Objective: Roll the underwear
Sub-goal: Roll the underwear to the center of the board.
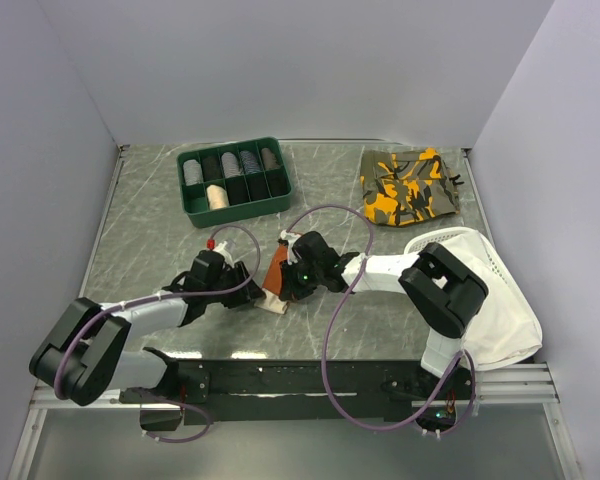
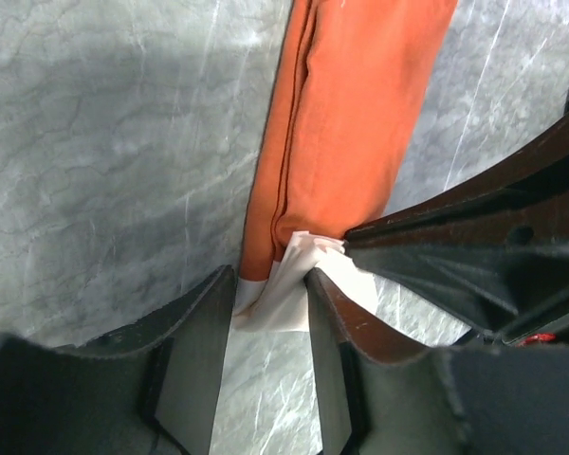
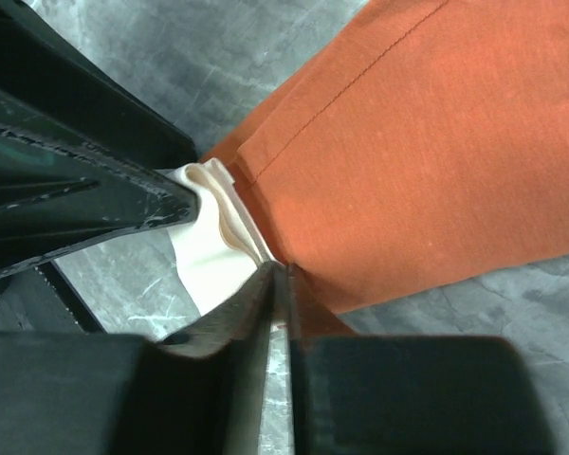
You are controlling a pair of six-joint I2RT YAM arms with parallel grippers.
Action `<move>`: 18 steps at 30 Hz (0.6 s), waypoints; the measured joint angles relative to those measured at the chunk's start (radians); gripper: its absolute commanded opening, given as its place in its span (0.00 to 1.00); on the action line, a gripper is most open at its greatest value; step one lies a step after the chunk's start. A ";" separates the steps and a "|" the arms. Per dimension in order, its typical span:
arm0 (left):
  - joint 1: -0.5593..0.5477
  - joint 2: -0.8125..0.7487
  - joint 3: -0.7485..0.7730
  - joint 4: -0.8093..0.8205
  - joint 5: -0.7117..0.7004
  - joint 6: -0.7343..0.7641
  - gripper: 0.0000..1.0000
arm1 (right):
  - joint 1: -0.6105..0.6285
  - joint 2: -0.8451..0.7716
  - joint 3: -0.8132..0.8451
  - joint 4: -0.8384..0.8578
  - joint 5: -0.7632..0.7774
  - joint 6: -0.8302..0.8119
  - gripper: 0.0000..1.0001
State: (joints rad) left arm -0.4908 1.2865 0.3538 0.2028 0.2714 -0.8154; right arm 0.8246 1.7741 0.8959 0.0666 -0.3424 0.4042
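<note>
Left wrist view: the left fingers (image 2: 194, 351) are seen set a narrow way apart, with the cream-white corner of the underwear (image 2: 360, 123) bunched between their tips. Whether that corner is actually pinched cannot be told. In the right wrist view the right fingers (image 3: 232, 327) are shown pressed together to a thin seam, and the hem where white meets orange appears to be nipped at their tips. Both pairs are thus gathered at one end of the cloth, the white near end. The left pair is brought in from the left and the right pair from the right, tips almost touching. Outward from them the underwear is laid as a narrow folded strip on the bench (image 1: 150, 240), its long axis running away toward the far side and tilted slightly right. The roll is judged to turn on that axis: the held end would be carried over and forward along the strip, with neither arm the nearer.
</note>
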 measured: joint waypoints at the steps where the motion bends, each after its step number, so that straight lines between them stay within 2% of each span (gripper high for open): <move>1: -0.003 0.002 0.001 0.002 -0.005 -0.003 0.42 | 0.000 0.000 0.000 0.000 0.000 0.002 0.27; 3: -0.007 0.004 0.002 0.001 -0.015 -0.010 0.41 | 0.000 -0.006 0.000 -0.002 0.002 0.004 0.39; 18: -0.066 0.078 0.050 0.023 -0.038 -0.016 0.38 | 0.036 -0.197 -0.005 -0.095 0.207 -0.022 0.45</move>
State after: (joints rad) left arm -0.5564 1.3647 0.4038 0.2253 0.2333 -0.8310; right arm 0.8604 1.5768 0.8906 -0.0284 -0.1356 0.3820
